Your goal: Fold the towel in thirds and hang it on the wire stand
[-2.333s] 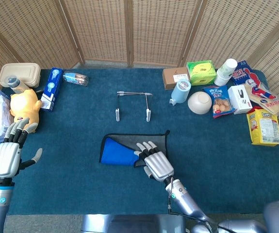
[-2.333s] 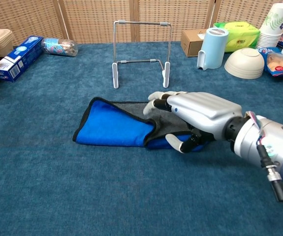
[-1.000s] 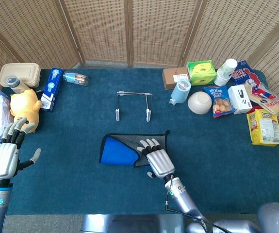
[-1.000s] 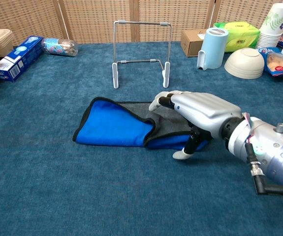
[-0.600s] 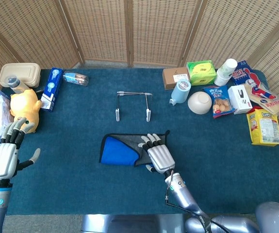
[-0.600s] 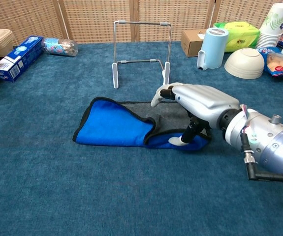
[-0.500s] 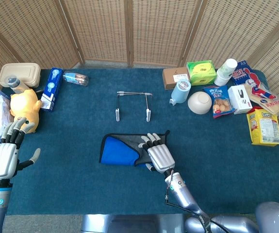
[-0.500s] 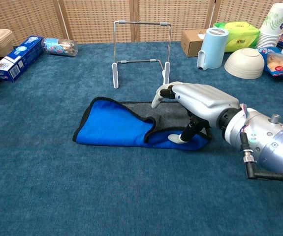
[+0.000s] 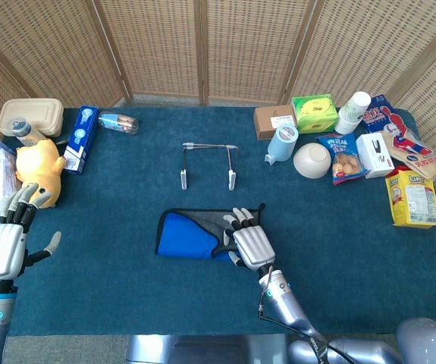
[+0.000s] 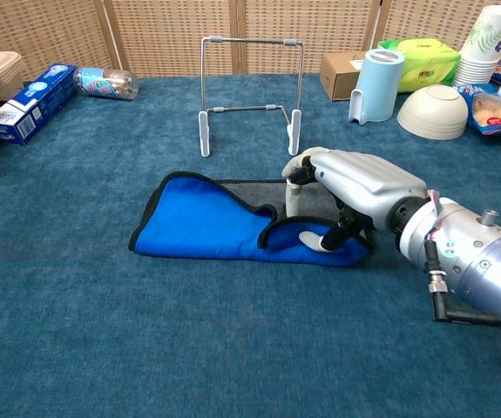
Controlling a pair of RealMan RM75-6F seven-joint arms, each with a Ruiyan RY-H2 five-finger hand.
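The towel (image 10: pixel 224 228) is lying on the blue table cloth (image 10: pixel 102 331) at the six o'clock side of the wire stand (image 10: pixel 248 87), near it but not touching. Its left part is already lying folded over, blue face up, with the grey face showing toward twelve o'clock, so I judge one fold done. The right hand (image 10: pixel 355 196) is working at the towel's three o'clock end: its thumb is resting on the outside of the lifted blue edge while the fingers (image 10: pixel 295 178) are curling down over it, so it appears to be pinching that edge for the second fold. That fold and the hanging are both left to do. The left hand (image 9: pixel 5 246) is hovering at nine o'clock in the head view, fingers apart and holding nothing. The right palm is hiding the pinch, so how firmly the cloth is caught is hard to say.
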